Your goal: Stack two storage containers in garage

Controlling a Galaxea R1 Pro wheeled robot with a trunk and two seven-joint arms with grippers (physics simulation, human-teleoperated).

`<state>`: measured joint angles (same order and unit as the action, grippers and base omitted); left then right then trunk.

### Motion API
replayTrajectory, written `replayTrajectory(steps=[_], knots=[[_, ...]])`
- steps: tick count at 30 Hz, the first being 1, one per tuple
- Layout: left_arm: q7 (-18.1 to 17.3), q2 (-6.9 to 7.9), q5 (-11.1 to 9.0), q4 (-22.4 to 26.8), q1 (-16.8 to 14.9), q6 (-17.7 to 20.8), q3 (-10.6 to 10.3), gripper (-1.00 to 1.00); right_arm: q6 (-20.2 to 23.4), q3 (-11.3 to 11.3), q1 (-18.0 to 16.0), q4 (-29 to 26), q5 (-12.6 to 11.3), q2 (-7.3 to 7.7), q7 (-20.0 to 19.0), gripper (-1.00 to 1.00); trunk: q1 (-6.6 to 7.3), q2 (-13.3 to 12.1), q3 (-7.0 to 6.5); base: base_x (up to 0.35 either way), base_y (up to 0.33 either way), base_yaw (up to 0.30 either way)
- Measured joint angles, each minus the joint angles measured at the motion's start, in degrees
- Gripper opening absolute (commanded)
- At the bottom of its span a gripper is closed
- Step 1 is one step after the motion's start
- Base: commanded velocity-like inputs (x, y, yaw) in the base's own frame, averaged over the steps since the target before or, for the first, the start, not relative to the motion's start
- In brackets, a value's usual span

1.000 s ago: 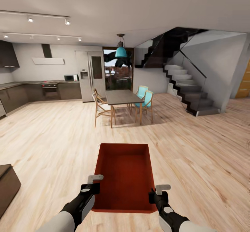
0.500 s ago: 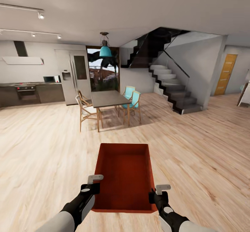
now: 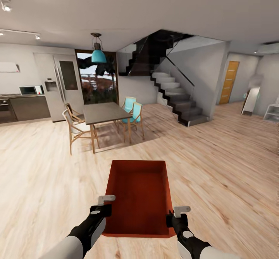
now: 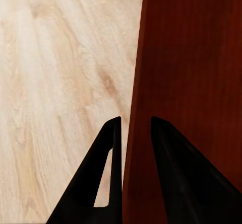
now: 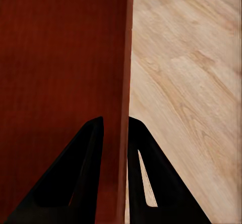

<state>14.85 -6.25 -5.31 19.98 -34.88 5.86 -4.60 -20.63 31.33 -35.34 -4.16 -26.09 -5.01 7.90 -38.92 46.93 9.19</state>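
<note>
View has swung right; both claws, left claw and right claw, stay clamped on storage container

Storage container: 1. Gripper: 2, left, right. Dining table: 1. Chairs: 4. Pendant lamp: 1. Staircase: 1. Refrigerator: 1.

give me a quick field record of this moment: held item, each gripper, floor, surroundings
held item: orange-red storage container, open top, nothing visible inside
left gripper: fingers astride the container's left wall
right gripper: fingers astride its right wall
floor: light wood planks
surroundings: dining table, staircase, orange door
</note>
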Motion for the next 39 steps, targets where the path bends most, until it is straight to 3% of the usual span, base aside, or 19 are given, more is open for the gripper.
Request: replayTrajectory(steps=[39], knots=[[-0.19,0.06,0.09,-0.01,0.0,0.0,0.08,-1.0,0.01,-0.01,0.0,0.01,-0.02,-0.01,-0.04,-1.0,0.0,0.0,0.0,0.321,0.0,-0.243]])
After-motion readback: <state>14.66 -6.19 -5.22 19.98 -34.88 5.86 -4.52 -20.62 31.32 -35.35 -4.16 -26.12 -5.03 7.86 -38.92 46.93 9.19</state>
